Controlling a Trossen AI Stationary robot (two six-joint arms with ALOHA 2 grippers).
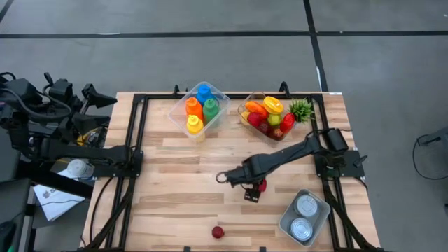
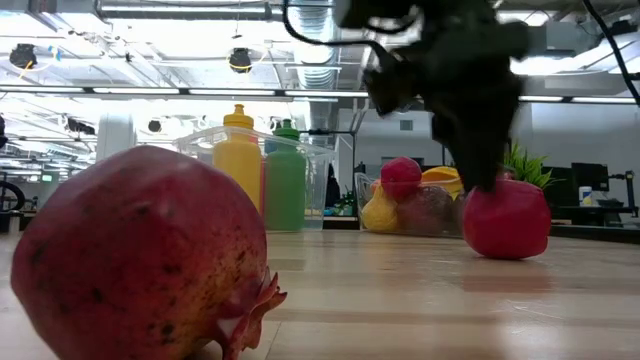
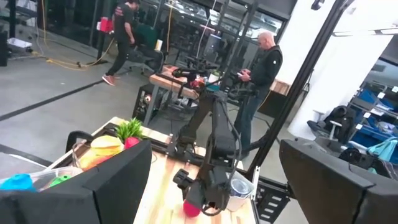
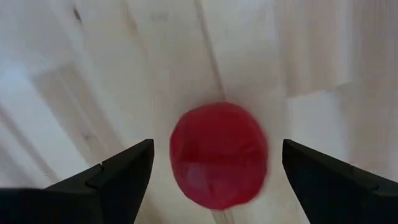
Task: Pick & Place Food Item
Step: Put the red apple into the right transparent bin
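Observation:
A round red fruit (image 4: 219, 155) sits on the wooden table (image 1: 175, 175) right of centre; it also shows in the high view (image 1: 261, 185) and the low view (image 2: 506, 220). My right gripper (image 1: 252, 193) hangs right above it, pointing down and open, one finger (image 4: 118, 174) on each side of the fruit with a gap on both sides. A pomegranate (image 1: 218, 232) lies near the table's near edge and looms large in the low view (image 2: 140, 260). My left gripper (image 1: 98, 98) waits open beyond the table's left edge.
At the far edge stand a clear bin of coloured bottles (image 1: 203, 108) and a basket of fruit (image 1: 269, 115) with a green leafy piece (image 1: 302, 109) beside it. A grey bin with two cans (image 1: 304, 217) sits at the near right corner. People stand beyond the table (image 3: 264, 68).

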